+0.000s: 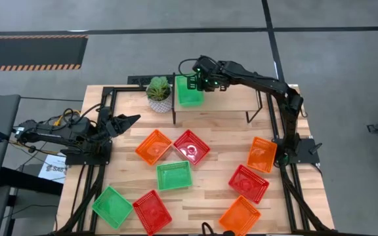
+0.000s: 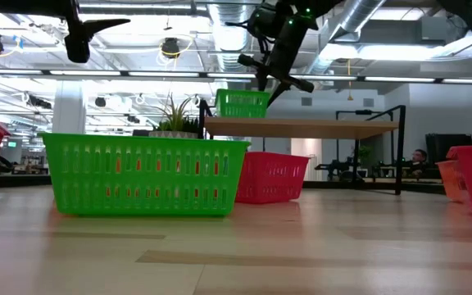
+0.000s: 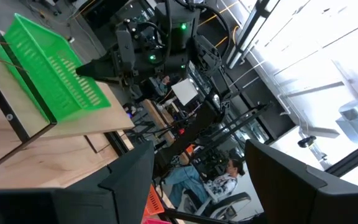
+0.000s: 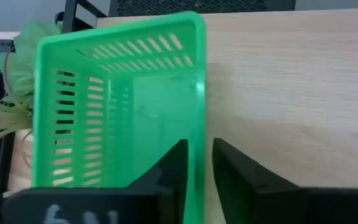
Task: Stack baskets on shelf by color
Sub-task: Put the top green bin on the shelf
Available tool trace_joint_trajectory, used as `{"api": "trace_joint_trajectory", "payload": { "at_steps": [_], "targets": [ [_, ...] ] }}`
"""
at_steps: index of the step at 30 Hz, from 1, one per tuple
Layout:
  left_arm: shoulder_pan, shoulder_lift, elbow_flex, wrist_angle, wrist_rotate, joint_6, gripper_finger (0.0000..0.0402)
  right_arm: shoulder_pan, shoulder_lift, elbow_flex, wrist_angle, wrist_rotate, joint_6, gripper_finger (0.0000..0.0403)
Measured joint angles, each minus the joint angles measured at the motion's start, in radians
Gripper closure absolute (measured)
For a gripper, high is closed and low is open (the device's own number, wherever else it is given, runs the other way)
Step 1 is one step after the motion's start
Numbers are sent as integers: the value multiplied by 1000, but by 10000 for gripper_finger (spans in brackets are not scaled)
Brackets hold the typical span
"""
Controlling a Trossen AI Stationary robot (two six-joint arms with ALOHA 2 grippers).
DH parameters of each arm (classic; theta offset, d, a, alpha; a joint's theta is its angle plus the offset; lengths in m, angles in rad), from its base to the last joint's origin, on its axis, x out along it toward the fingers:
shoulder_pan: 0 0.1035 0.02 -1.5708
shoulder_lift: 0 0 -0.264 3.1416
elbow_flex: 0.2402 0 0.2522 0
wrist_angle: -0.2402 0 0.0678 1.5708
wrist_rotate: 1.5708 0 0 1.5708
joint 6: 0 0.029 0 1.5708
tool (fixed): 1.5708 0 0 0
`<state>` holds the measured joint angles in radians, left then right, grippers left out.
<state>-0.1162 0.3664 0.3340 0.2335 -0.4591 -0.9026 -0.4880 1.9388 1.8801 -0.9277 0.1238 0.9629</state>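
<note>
Right gripper (image 4: 196, 163) straddling green basket (image 4: 120, 106) wall — on shelf (image 4: 291, 93)

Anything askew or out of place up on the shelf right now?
Nothing stands out. One green plastic mesh basket sits upright at the light wooden shelf's left end, the right claw astride its rim; the left claw waits near the table's left edge.

One green basket (image 1: 189, 91) sits upright on the left end of the shelf (image 1: 231, 98), a light wood board on black legs. Eight baskets lie on the tabletop: two green (image 1: 174, 176), three red (image 1: 191, 147), three orange (image 1: 153, 146), none stacked.
</note>
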Motion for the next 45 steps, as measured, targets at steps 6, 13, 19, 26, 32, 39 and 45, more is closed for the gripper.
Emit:
{"api": "trace_joint_trajectory", "payload": {
  "at_steps": [6,13,19,26,32,39,45],
  "targets": [
    [0,0,0,0,0,0,162,1,0,0,34,0,-42,244],
    [0,0,0,0,0,1,162,-21,-66,0,22,-20,-128,209],
    [0,0,0,-3,-2,1,161,25,-113,1,-124,93,-176,215],
    [0,0,0,-6,-13,1,161,68,-74,0,-278,193,-181,249],
    [0,0,0,-6,-18,0,161,110,-32,-2,-253,163,-188,274],
    [0,0,0,-7,-19,0,162,122,-38,0,-183,162,-188,284],
    [0,0,0,-9,-19,-1,162,122,-41,0,-181,141,-186,284]
  ]
}}
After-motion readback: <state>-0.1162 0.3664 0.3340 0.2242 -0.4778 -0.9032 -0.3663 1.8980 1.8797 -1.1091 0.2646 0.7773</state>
